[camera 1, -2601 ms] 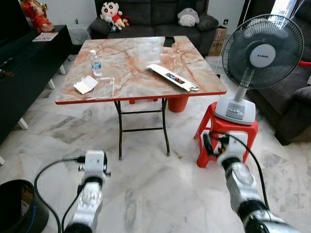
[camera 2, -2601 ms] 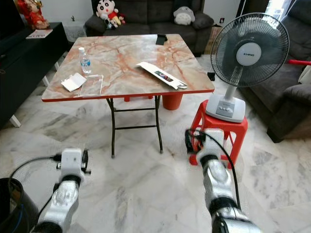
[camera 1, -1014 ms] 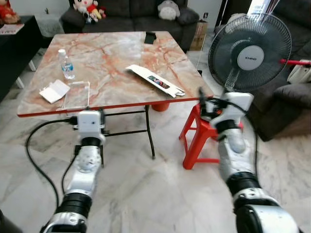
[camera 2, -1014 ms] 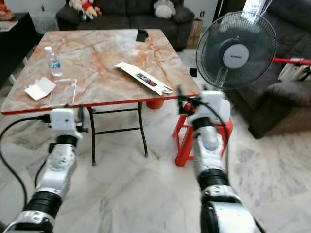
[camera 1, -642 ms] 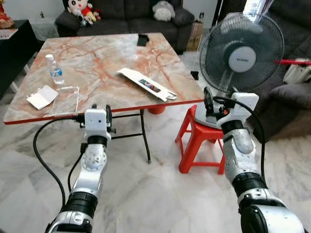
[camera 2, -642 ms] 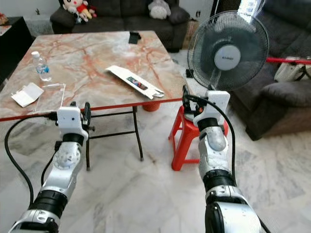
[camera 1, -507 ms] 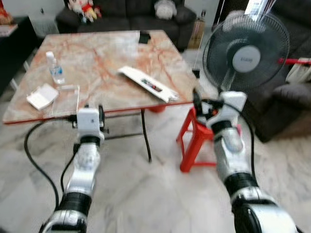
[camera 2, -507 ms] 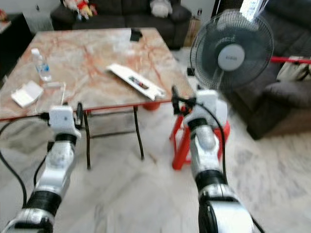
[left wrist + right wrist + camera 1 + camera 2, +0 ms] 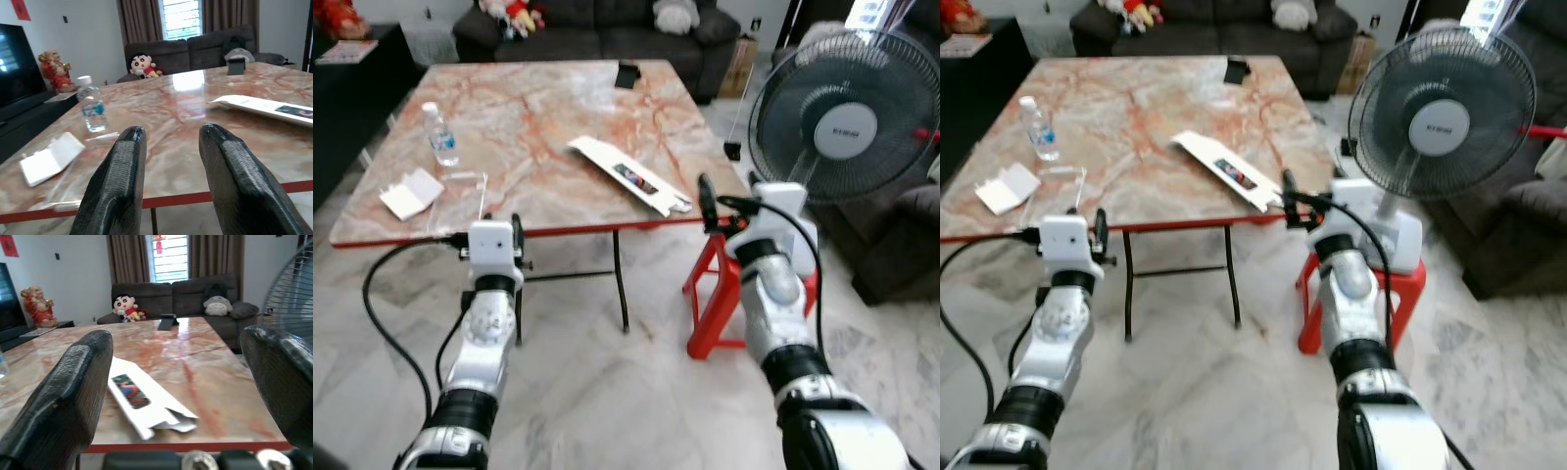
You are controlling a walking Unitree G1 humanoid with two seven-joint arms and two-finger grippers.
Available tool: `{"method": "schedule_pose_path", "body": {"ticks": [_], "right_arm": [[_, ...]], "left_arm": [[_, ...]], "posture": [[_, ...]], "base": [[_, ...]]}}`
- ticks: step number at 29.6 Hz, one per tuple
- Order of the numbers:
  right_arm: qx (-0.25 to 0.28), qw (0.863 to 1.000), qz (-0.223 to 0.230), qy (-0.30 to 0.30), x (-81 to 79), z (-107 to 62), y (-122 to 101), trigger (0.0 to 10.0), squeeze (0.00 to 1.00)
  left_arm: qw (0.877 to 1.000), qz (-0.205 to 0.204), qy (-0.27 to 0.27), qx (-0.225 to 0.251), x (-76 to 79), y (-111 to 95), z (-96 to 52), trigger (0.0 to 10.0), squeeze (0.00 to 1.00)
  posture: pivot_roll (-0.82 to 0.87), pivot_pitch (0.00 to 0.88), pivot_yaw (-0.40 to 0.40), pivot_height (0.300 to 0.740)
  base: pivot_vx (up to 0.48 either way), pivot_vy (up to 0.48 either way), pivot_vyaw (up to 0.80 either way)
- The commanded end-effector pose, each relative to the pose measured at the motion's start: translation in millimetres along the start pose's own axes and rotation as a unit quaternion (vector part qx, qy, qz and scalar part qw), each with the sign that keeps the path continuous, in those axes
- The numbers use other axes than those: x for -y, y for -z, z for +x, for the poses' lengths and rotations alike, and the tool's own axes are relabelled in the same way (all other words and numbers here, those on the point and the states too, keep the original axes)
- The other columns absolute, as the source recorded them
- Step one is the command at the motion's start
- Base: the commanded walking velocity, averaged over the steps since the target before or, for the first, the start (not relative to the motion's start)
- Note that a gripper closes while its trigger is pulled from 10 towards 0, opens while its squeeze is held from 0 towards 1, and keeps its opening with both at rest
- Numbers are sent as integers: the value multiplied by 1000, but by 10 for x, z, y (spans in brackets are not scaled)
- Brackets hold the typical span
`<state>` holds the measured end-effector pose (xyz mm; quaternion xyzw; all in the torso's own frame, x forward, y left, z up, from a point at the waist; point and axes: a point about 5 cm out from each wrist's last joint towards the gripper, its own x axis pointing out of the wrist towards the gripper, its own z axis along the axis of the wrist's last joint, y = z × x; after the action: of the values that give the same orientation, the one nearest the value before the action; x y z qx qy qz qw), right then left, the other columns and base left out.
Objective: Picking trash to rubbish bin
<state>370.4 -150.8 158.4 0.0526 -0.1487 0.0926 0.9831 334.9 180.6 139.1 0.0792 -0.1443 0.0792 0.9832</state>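
Left eye view: a marble-patterned tabletop (image 9: 538, 127) with a red rim stands ahead of the robot. A flattened white carton (image 9: 628, 174) with a printed strip lies diagonally near the near right corner of the tabletop, its torn end close to the near edge. A folded white paper (image 9: 411, 192) lies near the near left corner, with a clear plastic sheet (image 9: 460, 201) just beside it along the near edge. A water bottle (image 9: 441, 135) stands upright close to the left edge, beyond the paper. A small black object (image 9: 627, 74) sits near the far right corner.

The left claw (image 9: 171, 183) is held just short of the near edge, in line with the plastic sheet; its two fingers are released with a clear gap, grasping nothing. The right claw (image 9: 181, 396) is raised at the near right corner, aimed at the carton's torn end; its fingers are spread wide and empty.

A standing fan (image 9: 837, 122) rests on a red stool (image 9: 715, 294) to the right of the tabletop. A dark sofa (image 9: 597, 24) with soft toys stands beyond the far edge.
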Motion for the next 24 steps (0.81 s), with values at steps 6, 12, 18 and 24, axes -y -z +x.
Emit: {"method": "schedule_pose_path", "body": {"ticks": [6,12,18,24], "right_arm": [[1,1000,-7,11,82,-36,-1,10000,0],[-1,1000,-9,7,68,-49,16,10000,0],[5,1000,-4,5,41,-17,-9,10000,0],[6,1000,-2,6,53,-14,-18,10000,0]], "left_arm": [[1000,-7,13,6,81,-32,-13,10000,0],[1000,-8,22,7,126,-44,4,10000,0],[1000,-8,25,10,141,-67,38,10000,0],[1000,-9,24,11,141,-72,36,10000,0]], "posture": [[16,0,-19,740],[17,0,-15,740],[21,0,-17,740],[19,0,-19,740]], "base": [[328,0,0],[331,0,0],[335,0,400],[334,0,0]]}}
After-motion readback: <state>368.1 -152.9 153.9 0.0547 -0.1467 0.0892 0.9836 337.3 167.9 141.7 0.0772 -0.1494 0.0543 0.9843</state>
